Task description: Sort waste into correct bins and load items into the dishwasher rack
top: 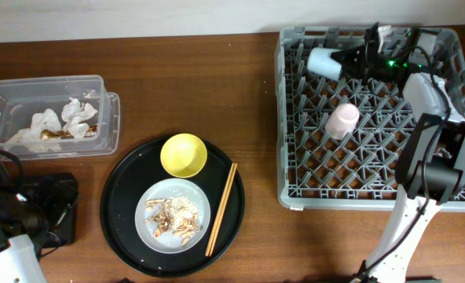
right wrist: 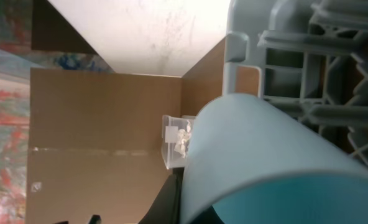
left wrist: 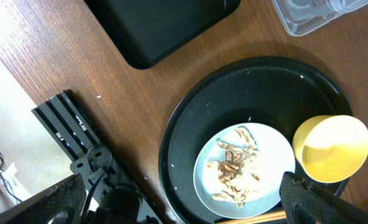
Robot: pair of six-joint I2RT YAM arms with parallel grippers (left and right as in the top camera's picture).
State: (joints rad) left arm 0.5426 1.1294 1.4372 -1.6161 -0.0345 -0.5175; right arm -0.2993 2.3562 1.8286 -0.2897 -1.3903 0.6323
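Observation:
My right gripper [top: 344, 60] is shut on the light blue cup [top: 324, 61], held on its side over the far left part of the grey dishwasher rack [top: 295, 192]; the cup fills the right wrist view [right wrist: 265, 162]. A small pink cup [top: 342, 120] lies in the rack. On the round black tray [top: 122, 216] sit the yellow bowl [top: 184, 154], the pale grey plate [top: 203, 224] with food scraps [top: 173, 218], and wooden chopsticks [top: 221, 208]. The clear container [top: 12, 98] holds tissues [top: 77, 114] and a gold wrapper [top: 53, 136]. My left gripper [left wrist: 184, 211] is open above the flat black box.
The flat black box [top: 56, 192] lies at the left by my left arm, and shows in the left wrist view [left wrist: 165, 28]. The clear container's lid [top: 111, 118] leans at its right side. Bare wood lies between tray and rack.

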